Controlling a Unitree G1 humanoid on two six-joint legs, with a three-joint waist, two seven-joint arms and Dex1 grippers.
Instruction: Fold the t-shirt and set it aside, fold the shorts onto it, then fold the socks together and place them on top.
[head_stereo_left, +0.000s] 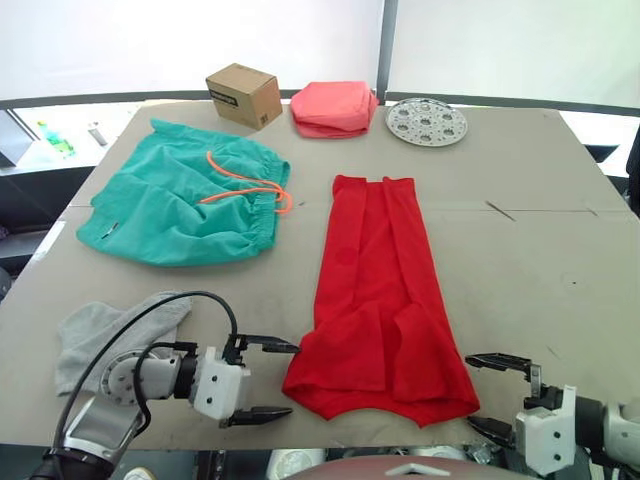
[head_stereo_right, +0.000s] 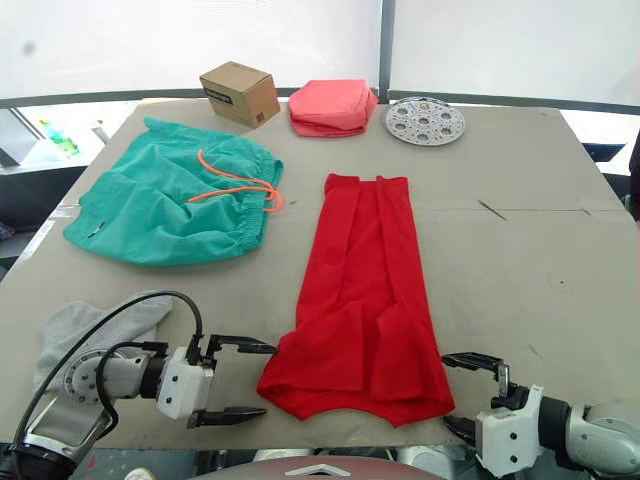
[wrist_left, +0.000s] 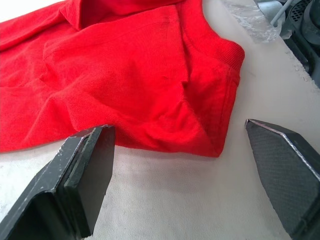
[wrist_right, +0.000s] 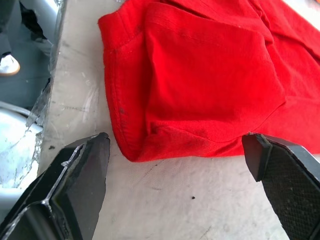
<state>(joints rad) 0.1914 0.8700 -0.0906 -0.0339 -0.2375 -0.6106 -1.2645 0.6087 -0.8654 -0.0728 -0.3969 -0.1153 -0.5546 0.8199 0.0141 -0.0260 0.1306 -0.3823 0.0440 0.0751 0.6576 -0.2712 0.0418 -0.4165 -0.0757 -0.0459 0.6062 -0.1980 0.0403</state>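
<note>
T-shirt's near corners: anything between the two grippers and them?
Nothing visible. The left gripper and right gripper both sit open on bare table, each facing a near corner of the t-shirt. The socks lie behind the left arm.

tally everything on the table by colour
red: 1, the t-shirt
teal-green: 1, the shorts
grey: 1 heap, the socks
salmon-pink: 1, folded cloth
brown: 1, cardboard box
silver: 1, perforated metal disc
total: 6
</note>
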